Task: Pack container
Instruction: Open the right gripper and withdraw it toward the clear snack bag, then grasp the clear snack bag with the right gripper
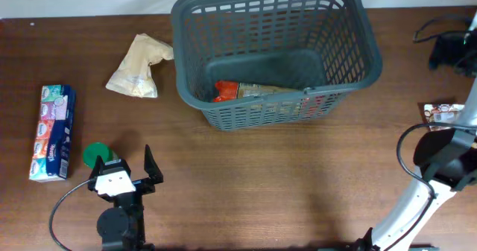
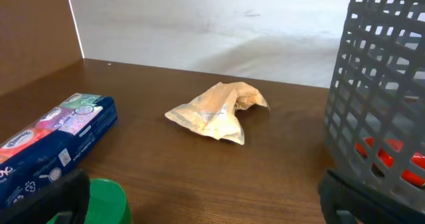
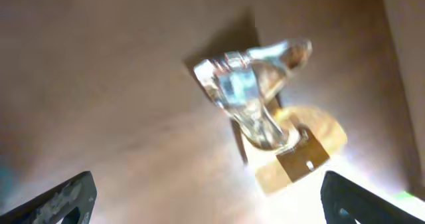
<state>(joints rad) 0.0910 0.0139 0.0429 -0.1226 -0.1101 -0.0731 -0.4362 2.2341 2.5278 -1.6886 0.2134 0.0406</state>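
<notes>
while some packets (image 1: 257, 91) already lie in the basket (image 1: 261, 117), the left gripper (image 1: 124, 174) sits spread and empty beside a green pot (image 1: 95, 155), probably its next pick.

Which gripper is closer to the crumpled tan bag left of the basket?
Left. In the overhead view the left gripper is below the tan bag; the right gripper is far right, past the basket.

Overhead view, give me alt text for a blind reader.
A grey basket sits on a brown table, packets inside. Left of it lie a crumpled tan bag and a tissue multipack; the left claw is open beside a round green item.
</notes>
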